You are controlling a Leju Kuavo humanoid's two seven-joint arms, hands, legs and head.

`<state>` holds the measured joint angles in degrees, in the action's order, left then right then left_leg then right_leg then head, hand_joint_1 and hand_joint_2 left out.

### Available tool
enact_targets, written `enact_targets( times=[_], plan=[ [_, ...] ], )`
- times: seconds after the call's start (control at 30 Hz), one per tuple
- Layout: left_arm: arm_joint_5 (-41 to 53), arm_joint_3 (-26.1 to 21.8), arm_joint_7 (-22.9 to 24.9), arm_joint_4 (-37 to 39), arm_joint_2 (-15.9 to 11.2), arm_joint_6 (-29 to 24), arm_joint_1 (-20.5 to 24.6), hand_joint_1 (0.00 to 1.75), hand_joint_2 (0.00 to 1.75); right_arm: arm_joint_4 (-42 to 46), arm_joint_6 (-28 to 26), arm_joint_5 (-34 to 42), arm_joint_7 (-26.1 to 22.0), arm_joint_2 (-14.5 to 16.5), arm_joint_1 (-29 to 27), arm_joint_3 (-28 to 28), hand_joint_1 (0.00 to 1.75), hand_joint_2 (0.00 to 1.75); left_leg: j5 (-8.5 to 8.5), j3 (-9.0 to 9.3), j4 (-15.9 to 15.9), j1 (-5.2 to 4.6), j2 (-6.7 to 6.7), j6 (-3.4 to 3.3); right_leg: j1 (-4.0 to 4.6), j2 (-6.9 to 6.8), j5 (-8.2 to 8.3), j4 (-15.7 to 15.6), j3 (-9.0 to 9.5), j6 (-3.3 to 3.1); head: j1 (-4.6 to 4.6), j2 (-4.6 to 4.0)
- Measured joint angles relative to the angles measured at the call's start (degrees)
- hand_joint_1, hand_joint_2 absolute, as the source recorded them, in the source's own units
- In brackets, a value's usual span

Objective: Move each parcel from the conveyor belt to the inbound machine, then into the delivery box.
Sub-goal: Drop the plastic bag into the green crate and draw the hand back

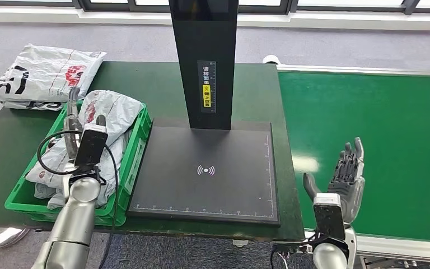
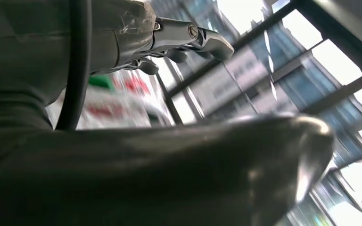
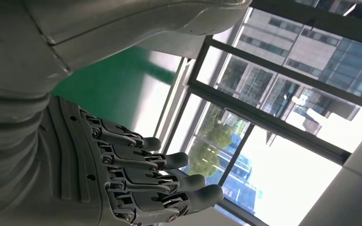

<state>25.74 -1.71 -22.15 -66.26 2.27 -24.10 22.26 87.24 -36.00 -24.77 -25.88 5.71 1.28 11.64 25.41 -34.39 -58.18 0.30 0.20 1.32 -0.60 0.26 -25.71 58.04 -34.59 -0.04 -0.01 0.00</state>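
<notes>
Crumpled grey-white parcels with red and black print lie heaped in the green delivery box at the tabletop's left front. Just right of it sits the inbound machine — a flat black pad under a black post. The green conveyor belt runs along the tabletop's right edge — bare.

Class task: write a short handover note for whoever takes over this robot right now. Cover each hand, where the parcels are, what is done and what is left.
Left hand: over the green plastic delivery crate, holding nothing I can make out.
Right hand: open, fingers spread, raised over the green conveyor belt.
Parcels: crumpled white plastic mailer bags lie in the crate; another white mailer bag lies on the dark table behind it.
Black scanner plate of the inbound machine: bare.
Done: bags in the crate.
Left: the visible belt carries no parcel; wait for the next.
</notes>
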Motion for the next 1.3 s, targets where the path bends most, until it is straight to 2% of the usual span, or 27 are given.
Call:
enact_targets(
  times=[0.1, 0.23, 0.47, 0.6, 0.8, 0.93, 1.07, 1.3],
  plan=[
    [-6.1, 5.2, -2.5, 2.6, 2.4, 4.5, 1.5, 0.0, 0.0, -3.4, 1.5, 1.0, 0.1, 0.2, 4.1, 0.2, 0.0, 1.75, -0.06, -0.03, 0.0, -0.03, -0.09, -0.09, -0.04, -0.11, 0.05, 0.0, 0.04, 0.04, 0.0, 0.0],
    [-8.6, 10.3, -3.7, 5.5, 4.9, 4.9, 2.6, 0.0, 0.0, -6.8, 1.7, 1.6, 0.1, 0.6, 7.1, 0.6, 0.0, 1.75, -0.07, -0.05, 0.0, -0.08, -0.13, -0.11, -0.07, -0.12, 0.08, 0.0, 0.05, 0.09, 0.01, 0.0],
    [-10.3, 13.3, -4.1, 8.1, 5.8, 5.1, 3.8, 0.0, 0.0, -9.3, 1.5, 2.1, -0.4, 0.7, 8.6, 1.1, 0.0, 1.75, -0.08, -0.06, 0.0, -0.09, -0.12, -0.1, -0.03, -0.11, 0.07, 0.0, -0.01, 0.07, 0.01, 0.0],
    [-12.7, 15.4, -6.2, 10.6, 7.8, 6.2, 5.1, 0.0, 1.75, -12.3, 1.1, 4.2, -1.8, 1.0, 10.9, 1.6, 0.0, 1.75, -0.08, -0.08, 0.0, -0.08, -0.15, -0.1, -0.05, -0.11, 0.07, 0.0, -0.01, 0.07, 0.01, 0.0],
    [-20.6, 19.5, -12.8, 19.9, 14.1, 3.4, 9.4, 0.0, 1.75, -20.2, 0.3, 8.8, -5.8, 3.5, 15.6, 3.6, 0.0, 1.75, -0.14, -0.1, 0.0, -0.1, -0.19, -0.21, -0.22, -0.14, 0.12, 0.0, 0.0, 0.15, 0.01, 0.0],
    [-26.9, 23.8, -16.3, 25.4, 17.0, 0.3, 11.6, 0.0, 1.75, -24.3, -0.7, 11.6, -10.9, 5.3, 16.7, 4.4, 0.0, 1.75, -0.15, -0.12, 0.0, -0.12, -0.21, -0.24, -0.23, -0.16, 0.12, 0.0, 0.0, 0.16, 0.01, 0.0],
    [-35.5, 29.6, -17.6, 29.3, 18.4, -3.0, 12.5, 0.0, 1.75, -27.6, -2.0, 13.3, -14.0, 6.2, 16.9, 5.1, 0.0, 1.75, -0.14, -0.15, 0.0, -0.12, -0.23, -0.24, -0.22, -0.16, 0.11, 0.0, -0.03, 0.17, 0.01, 0.0],
    [-37.4, 36.5, -17.5, 33.5, 19.0, -2.6, 13.3, 0.0, 1.75, -31.4, 1.0, 15.6, -14.1, 6.5, 17.4, 5.8, 0.0, 1.75, -0.14, -0.18, 0.0, -0.12, -0.21, -0.24, -0.22, -0.17, 0.1, 0.0, -0.05, 0.18, 0.01, 0.0]
  ],
)
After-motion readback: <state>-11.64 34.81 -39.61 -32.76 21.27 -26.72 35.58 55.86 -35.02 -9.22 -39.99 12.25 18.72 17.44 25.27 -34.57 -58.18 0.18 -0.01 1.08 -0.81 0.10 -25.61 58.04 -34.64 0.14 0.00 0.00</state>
